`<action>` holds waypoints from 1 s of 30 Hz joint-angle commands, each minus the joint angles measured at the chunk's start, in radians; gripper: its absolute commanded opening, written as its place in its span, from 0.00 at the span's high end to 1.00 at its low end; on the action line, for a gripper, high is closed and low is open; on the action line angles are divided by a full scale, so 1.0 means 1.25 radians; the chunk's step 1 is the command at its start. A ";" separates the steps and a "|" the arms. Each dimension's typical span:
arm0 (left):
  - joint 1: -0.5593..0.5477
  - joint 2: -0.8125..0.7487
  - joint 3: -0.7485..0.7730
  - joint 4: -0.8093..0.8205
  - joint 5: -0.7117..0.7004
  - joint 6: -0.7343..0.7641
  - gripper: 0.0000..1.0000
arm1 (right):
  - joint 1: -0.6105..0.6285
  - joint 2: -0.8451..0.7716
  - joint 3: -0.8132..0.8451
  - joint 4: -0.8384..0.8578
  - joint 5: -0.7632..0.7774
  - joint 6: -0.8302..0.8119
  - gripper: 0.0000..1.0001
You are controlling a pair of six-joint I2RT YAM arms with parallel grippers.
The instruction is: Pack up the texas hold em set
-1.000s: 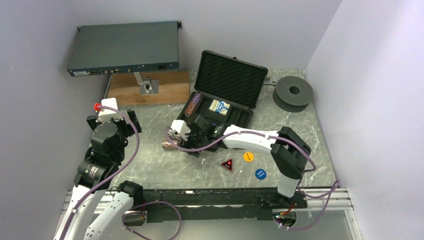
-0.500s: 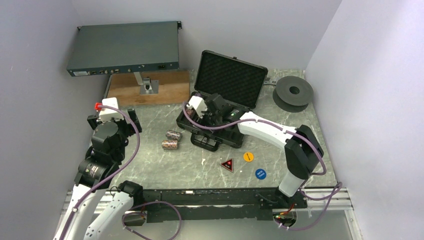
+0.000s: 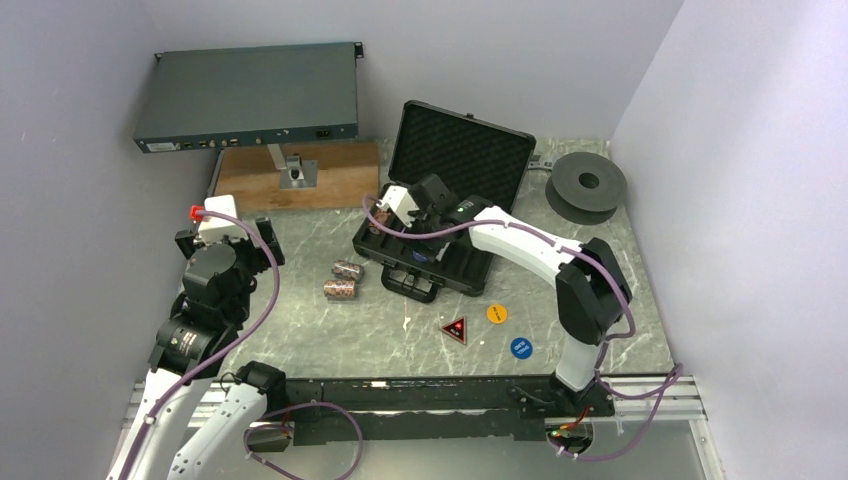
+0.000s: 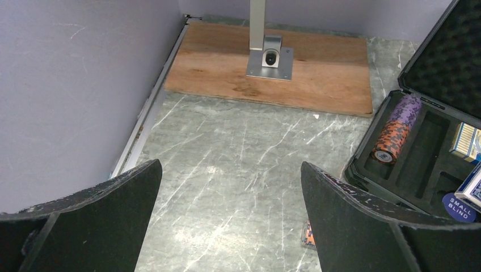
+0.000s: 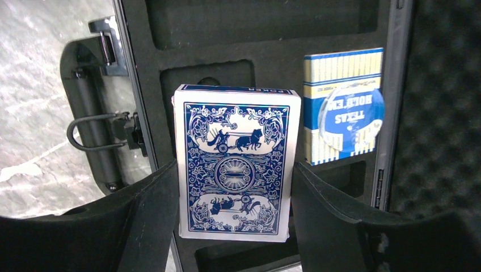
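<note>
The black briefcase (image 3: 462,152) lies open at the table's middle back, lid up. My right gripper (image 5: 233,173) hovers over its foam tray, shut on a blue card deck (image 5: 234,161) by the deck's long sides. A second deck (image 5: 343,107) under a clear disc lies in a slot near the hinge. Two chip rolls fill the left slot. Two more chip rolls (image 3: 347,269) (image 3: 339,289) lie on the table left of the case. A red-triangle button (image 3: 455,329), an orange button (image 3: 497,313) and a blue button (image 3: 521,347) lie in front. My left gripper (image 4: 230,167) stands open over bare table.
A grey rack unit (image 3: 248,95) stands on a post above a wooden board (image 3: 300,175) at the back left. A dark spool (image 3: 586,185) lies at the back right. Purple walls close in on three sides. The case's handle (image 5: 93,136) faces the near side.
My right gripper has swung from beside the loose chip rolls on the table to over the case's tray. The left arm has not moved.
</note>
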State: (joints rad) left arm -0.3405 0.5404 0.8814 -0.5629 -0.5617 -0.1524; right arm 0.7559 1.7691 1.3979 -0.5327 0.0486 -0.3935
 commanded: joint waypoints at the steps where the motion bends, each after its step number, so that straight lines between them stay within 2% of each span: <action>1: 0.005 -0.007 0.029 0.010 0.011 -0.011 0.00 | 0.001 0.032 0.060 -0.086 0.011 -0.050 0.43; 7: 0.005 -0.014 0.028 0.011 0.008 -0.012 0.00 | 0.002 0.062 0.095 -0.147 -0.028 -0.067 0.45; 24: 0.005 -0.019 0.026 0.011 0.006 -0.010 0.00 | -0.003 0.188 0.239 -0.248 0.014 -0.096 0.45; 30: 0.005 -0.017 0.027 0.009 0.004 -0.010 0.00 | -0.002 0.213 0.273 -0.276 -0.044 -0.112 0.46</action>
State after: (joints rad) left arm -0.3397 0.5255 0.8814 -0.5659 -0.5617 -0.1547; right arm 0.7559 2.0251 1.6798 -0.8749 0.0277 -0.4992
